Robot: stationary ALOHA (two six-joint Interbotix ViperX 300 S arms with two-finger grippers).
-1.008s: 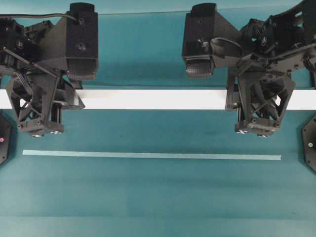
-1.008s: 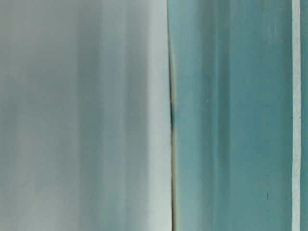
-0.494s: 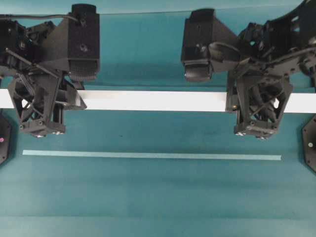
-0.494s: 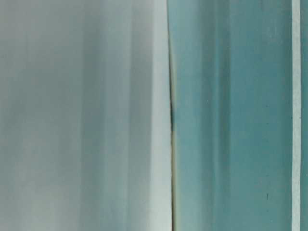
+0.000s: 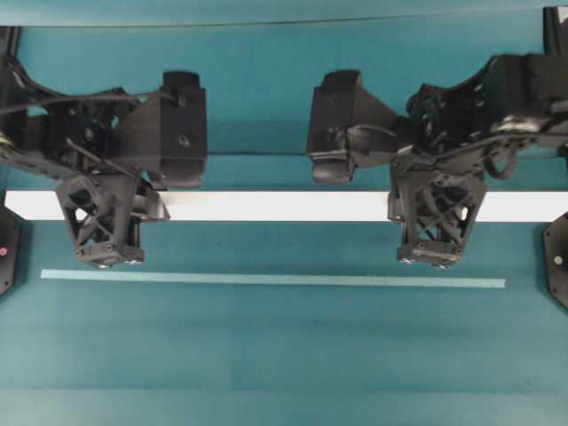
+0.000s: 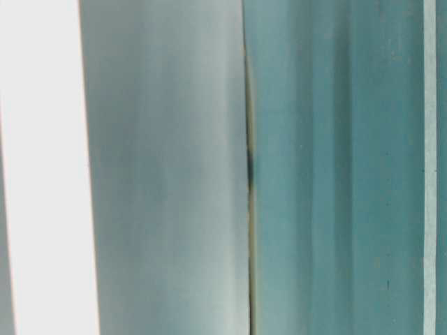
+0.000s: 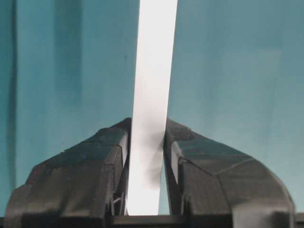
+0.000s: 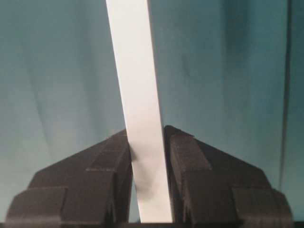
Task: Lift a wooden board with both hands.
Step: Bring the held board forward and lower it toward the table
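Note:
The wooden board (image 5: 275,206) is a long white plank that crosses almost the whole overhead view. My left gripper (image 5: 115,206) is shut on it near its left end. My right gripper (image 5: 430,206) is shut on it toward its right end. In the left wrist view the board (image 7: 152,85) runs away from me between the jaws of the left gripper (image 7: 147,130), which press on both its edges. The right wrist view shows the same: the board (image 8: 135,80) is clamped in the right gripper (image 8: 146,137). A bright white band (image 6: 42,167) stands at the left of the blurred table-level view.
A thin pale teal strip (image 5: 266,280) lies on the teal table in front of the board. Black round mounts sit at the left edge (image 5: 7,248) and the right edge (image 5: 557,257). The black wrist housings (image 5: 177,129) hang behind the board.
Both grippers and the board have shifted together toward the front of the overhead view, still clamped. The white band has newly appeared at the left of the table-level view.

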